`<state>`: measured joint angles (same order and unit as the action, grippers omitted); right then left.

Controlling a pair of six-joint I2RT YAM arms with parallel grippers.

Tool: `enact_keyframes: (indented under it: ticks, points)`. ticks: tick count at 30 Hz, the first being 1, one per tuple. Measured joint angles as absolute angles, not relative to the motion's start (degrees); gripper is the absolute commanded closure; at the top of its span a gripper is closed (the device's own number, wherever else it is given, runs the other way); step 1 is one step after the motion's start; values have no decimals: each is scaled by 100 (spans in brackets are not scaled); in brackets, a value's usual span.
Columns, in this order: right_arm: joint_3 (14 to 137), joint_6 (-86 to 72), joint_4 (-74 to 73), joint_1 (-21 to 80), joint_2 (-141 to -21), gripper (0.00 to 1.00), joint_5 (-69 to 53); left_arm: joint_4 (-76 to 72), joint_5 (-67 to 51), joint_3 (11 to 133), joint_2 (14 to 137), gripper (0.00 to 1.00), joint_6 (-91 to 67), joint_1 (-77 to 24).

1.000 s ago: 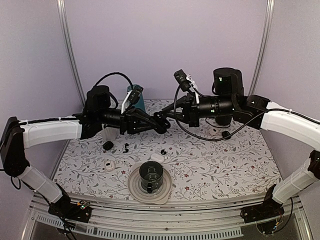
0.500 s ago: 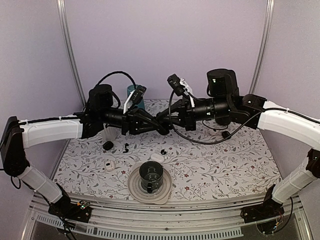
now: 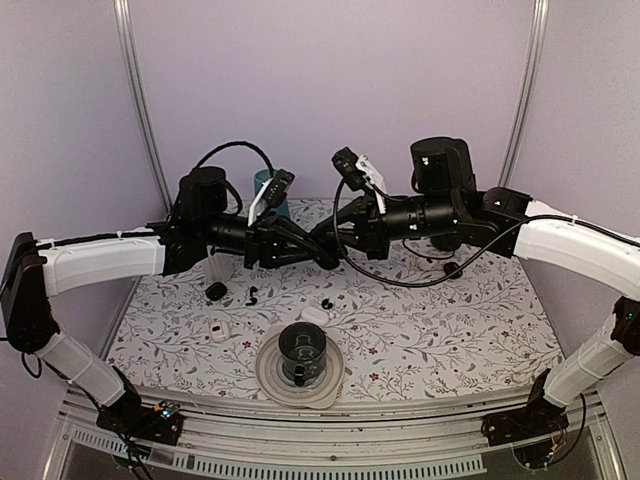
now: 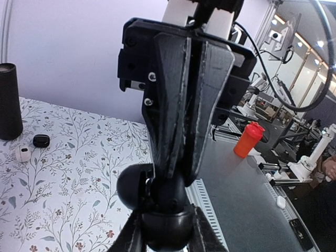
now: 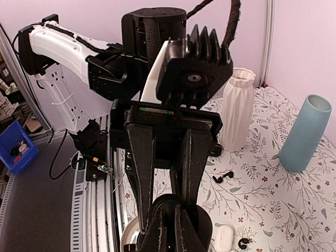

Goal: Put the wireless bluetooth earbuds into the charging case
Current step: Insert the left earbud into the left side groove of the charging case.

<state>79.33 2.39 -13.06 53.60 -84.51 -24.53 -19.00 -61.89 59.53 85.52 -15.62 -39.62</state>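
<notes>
Right gripper (image 4: 176,181) hides the inside of the charging case (image 4: 164,229).

a teal vase (image 5: 304,134) and white ribbed vase (image 5: 237,107) stand apart on the floral tablecloth (image 3: 450,330)

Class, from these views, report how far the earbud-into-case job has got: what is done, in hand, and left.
Done: the left claw holds the charging case up off the table. In hand: the shut right claw has its tips at the case; any earbud between them is hidden. Left: at least two earbuds lie on the table.
</notes>
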Motion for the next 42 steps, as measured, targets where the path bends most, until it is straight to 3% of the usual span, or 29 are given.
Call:
enact_keyframes:
  ticks: [21,32,42]
  points:
    - [8169,263,-1455,5422,-8643,96,-2434,-1850,-5815,5953,8385,100,-1503,-3962]
    - [8298,261,-1468,5498,-8705,75,-2128,-1966,-5555,5728,8099,100,-1520,-3948]
    - [8291,222,-1448,5551,-8611,73,-1992,-2338,-5343,5607,8025,100,-1603,-3903]
